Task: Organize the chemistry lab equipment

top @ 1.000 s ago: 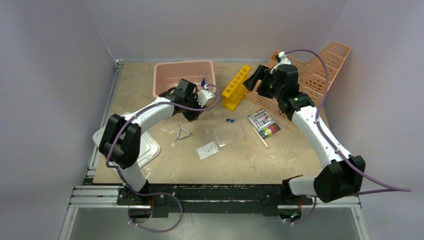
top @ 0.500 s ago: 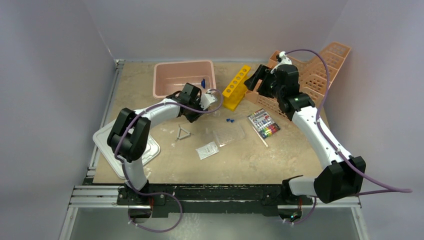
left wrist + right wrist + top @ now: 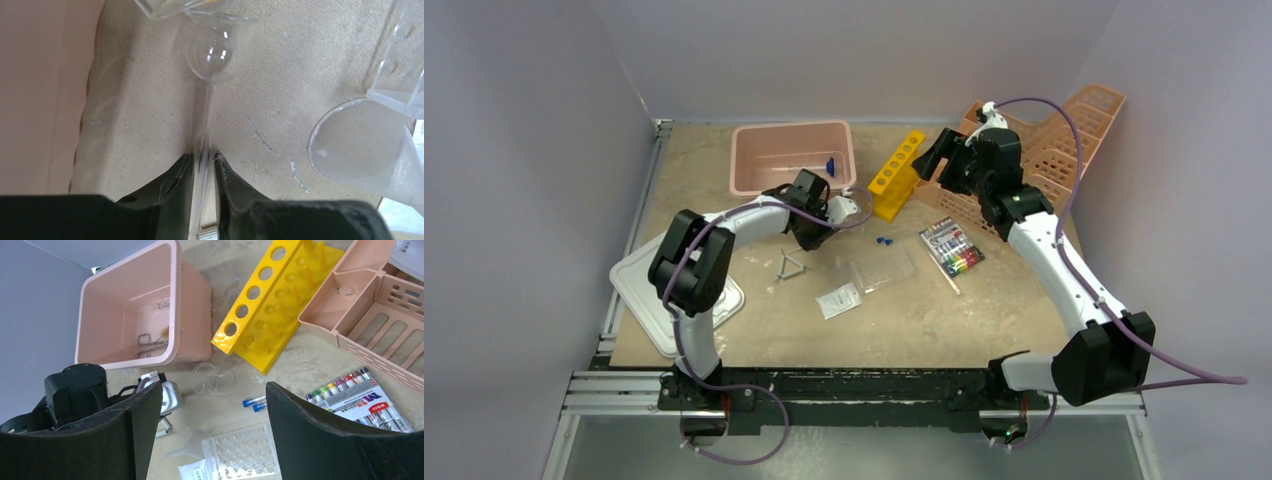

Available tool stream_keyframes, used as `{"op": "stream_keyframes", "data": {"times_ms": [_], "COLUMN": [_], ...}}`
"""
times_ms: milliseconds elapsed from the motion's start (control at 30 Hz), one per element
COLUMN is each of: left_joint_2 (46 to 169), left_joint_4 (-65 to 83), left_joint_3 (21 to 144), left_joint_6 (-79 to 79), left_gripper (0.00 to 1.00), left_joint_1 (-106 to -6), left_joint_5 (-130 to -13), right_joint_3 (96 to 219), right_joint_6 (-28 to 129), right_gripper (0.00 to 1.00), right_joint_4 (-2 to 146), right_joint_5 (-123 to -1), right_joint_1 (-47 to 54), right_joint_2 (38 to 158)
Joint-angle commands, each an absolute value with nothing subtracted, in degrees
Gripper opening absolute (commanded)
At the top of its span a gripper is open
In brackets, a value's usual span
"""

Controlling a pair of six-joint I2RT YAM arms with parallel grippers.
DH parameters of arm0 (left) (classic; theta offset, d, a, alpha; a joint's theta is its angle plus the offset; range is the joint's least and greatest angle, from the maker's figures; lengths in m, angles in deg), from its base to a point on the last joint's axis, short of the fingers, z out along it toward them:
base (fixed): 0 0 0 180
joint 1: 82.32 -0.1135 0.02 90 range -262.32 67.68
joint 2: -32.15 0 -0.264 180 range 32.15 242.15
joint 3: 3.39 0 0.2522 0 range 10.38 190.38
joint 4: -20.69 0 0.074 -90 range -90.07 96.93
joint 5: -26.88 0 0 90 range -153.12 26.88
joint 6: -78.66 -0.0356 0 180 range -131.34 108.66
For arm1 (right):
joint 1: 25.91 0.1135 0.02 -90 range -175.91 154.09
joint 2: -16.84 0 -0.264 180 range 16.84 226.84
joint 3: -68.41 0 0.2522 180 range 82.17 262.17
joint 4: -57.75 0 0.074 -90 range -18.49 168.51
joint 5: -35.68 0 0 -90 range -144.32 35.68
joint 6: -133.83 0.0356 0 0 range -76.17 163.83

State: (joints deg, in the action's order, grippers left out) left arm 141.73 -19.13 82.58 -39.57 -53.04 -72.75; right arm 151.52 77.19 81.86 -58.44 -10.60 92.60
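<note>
Far left of the overhead view, a white tray (image 3: 639,290) lies at the table edge. From there the left arm reaches up toward centre. Its left gripper (image 3: 203,159) sits just off the lower right corner of the pink bin (image 3: 754,150). In its wrist view I read the fingers as pinched on a clear stem (image 3: 207,115), which runs up-frame to a round bulb (image 3: 216,52) resting on the table. A clear funnel sits at that frame's right. Metal tongs (image 3: 147,342) lie on the bin floor, and a small blue piece (image 3: 831,165) sits against the bin's right wall. A wire triangle (image 3: 790,267) lies centre-left, and a plastic bag (image 3: 838,300) lies lower, near centre. The well plate (image 3: 882,268) is just right of the bag, with two blue-capped tubes (image 3: 884,241) above it. A yellow rack (image 3: 896,175) stands right of the bin, and a marker set (image 3: 951,247) lies right of centre. At upper right the right gripper (image 3: 214,387) hovers between the rack and the orange baskets (image 3: 1064,135), fingers spread wide and holding nothing.
</note>
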Motion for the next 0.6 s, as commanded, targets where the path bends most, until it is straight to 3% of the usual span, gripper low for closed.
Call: {"op": "stream_keyframes", "data": {"times_ms": [0,267,400,567], "left_joint_2": [142.76,142.85,143.78,145.63], "left_joint_4": [-21.08,-20.67,-19.79,-19.86], "left_joint_3": [85.05,84.79,85.8,87.3], "left_joint_6": [-41.13,-41.09,-39.35,-38.35], "left_gripper": [0.18,0.1,0.18,0.2], "left_joint_1": [-52.97,-52.97,-53.02,-52.97], "left_joint_5": [-74.73,-73.85,-73.97,-72.04], "right_joint_3": [153.52,153.54,153.54,153.61], "right_joint_6": [76.69,76.79,77.01,77.07], "right_gripper": [0.77,0.77,0.77,0.77], "right_joint_4": [79.08,79.26,79.29,79.26], "right_joint_5": [-58.8,-58.63,-58.77,-58.89], "right_joint_1": [-10.83,-10.85,-10.8,-10.86], "right_joint_2": [92.82,92.78,92.75,92.94]}}
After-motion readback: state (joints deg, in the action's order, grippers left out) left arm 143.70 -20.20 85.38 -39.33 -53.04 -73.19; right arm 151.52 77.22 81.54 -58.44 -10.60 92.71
